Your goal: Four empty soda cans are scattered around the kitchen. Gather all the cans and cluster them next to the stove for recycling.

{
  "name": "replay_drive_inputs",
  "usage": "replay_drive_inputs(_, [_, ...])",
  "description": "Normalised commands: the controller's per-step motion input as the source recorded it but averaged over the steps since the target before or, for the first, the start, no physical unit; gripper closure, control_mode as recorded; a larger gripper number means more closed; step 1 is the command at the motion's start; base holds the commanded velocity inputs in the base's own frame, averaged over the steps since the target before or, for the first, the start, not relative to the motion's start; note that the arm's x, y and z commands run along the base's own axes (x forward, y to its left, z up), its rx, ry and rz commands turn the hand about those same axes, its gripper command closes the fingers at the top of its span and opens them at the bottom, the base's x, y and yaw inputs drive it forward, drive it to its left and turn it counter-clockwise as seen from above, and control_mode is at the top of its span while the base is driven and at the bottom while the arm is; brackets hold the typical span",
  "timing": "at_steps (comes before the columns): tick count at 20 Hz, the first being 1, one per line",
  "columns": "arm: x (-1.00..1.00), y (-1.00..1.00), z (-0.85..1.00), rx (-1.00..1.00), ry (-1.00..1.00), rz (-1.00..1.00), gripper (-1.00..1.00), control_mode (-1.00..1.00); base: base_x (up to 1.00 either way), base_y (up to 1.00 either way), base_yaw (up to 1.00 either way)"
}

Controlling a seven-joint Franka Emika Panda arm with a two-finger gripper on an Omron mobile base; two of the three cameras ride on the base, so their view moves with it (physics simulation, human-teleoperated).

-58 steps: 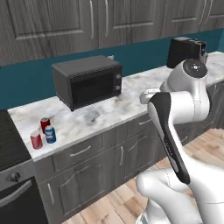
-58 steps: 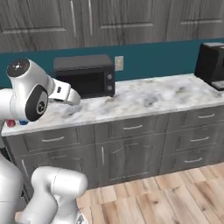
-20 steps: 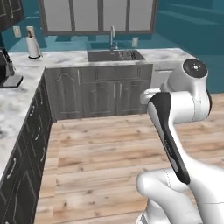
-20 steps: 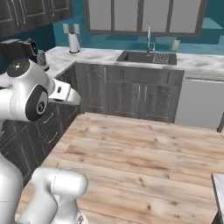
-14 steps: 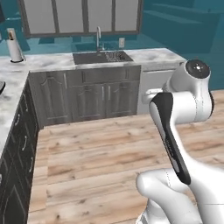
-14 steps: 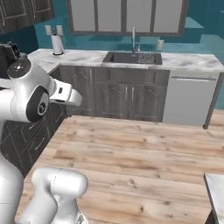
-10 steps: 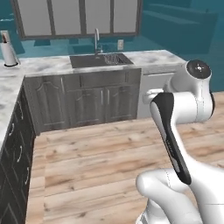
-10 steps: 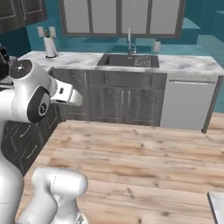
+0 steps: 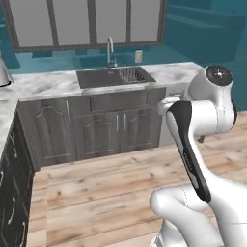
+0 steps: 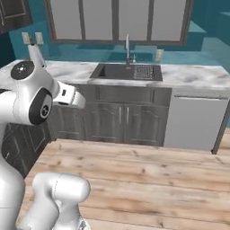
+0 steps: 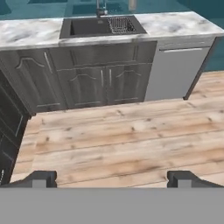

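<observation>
The soda cans and the stove are out of view. My gripper (image 11: 112, 178) is open, its two dark fingertips (image 11: 42, 176) set wide apart with nothing between them. It hangs above the wooden floor (image 11: 131, 135) and looks toward the sink (image 11: 94, 26) and the dark cabinets below it. The arm is folded close to the base, with the hand (image 10: 72, 96) held in front of the shoulder.
A marble counter (image 9: 48, 83) holds the sink (image 9: 113, 77) and a faucet (image 10: 127, 47). A grey dishwasher (image 10: 195, 122) stands to the right of the sink cabinets. A second counter run (image 9: 6, 130) lines the left side, with a paper towel roll (image 10: 36, 55) at the corner. Open floor (image 10: 143, 175) lies ahead.
The base has turned and driven, so the whole picture shifted: the microwave counter with the cans left the views, and the sink counter now faces me, larger and closer. The arm's pose is unchanged.
</observation>
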Motion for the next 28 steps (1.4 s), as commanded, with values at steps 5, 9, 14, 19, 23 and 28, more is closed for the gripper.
replay_drive_inputs(5, [0.00, 0.00, 0.00, 0.00, 0.00, 0.00, -1.00, 1.00, 0.11, 0.05, -0.46])
replay_drive_inputs(9, [0.00, 0.00, 0.00, 0.00, 0.00, 0.00, -1.00, 1.00, 0.00, 0.02, -0.50])
replay_drive_inputs(14, [0.00, 0.00, 0.00, 0.00, 0.00, 0.00, -1.00, 1.00, 0.00, 0.00, -0.50])
replay_drive_inputs(19, [0.00, 0.00, 0.00, 0.00, 0.00, 0.00, -1.00, 1.00, 0.40, -0.08, -0.27])
replay_drive_inputs(23, [0.00, 0.00, 0.00, 0.00, 0.00, 0.00, -1.00, 1.00, 0.82, -0.03, -0.16])
replay_drive_inputs(28, [0.00, 0.00, 0.00, 0.00, 0.00, 0.00, -1.00, 1.00, 0.77, -0.01, -0.19])
